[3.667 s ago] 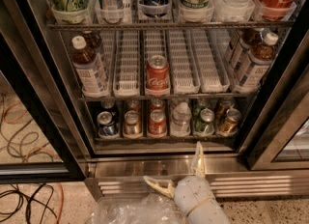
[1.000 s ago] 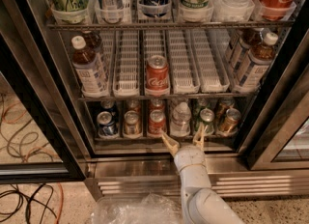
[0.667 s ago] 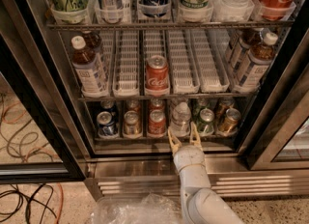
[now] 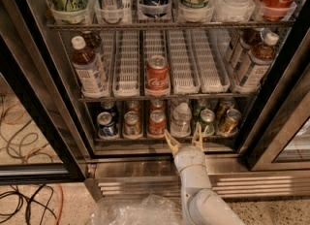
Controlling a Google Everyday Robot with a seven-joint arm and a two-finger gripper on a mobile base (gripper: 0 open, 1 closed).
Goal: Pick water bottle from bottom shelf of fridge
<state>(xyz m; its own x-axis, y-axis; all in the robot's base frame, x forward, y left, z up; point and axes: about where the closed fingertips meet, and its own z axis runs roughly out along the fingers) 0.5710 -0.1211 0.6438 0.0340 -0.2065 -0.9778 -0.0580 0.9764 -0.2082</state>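
The water bottle, small, clear and ribbed with a white cap, stands at the front of the bottom shelf of the fridge, between a red can and a green can. My gripper reaches up from below, just in front of the shelf's front rail and right below the bottle. Its two tan fingers are spread open, with nothing between them. The bottle stands a little behind the fingertips, apart from them.
Several cans fill the other bottom lanes, with a tilted gold can at the right. The shelf above holds a red cola can and brown-liquid bottles. Cables lie on the floor at left. Crumpled clear plastic lies below.
My gripper has come forward from in front of the base grille to the bottom shelf's front rail and moved slightly right, centring under the water bottle. Its fingers stayed spread.
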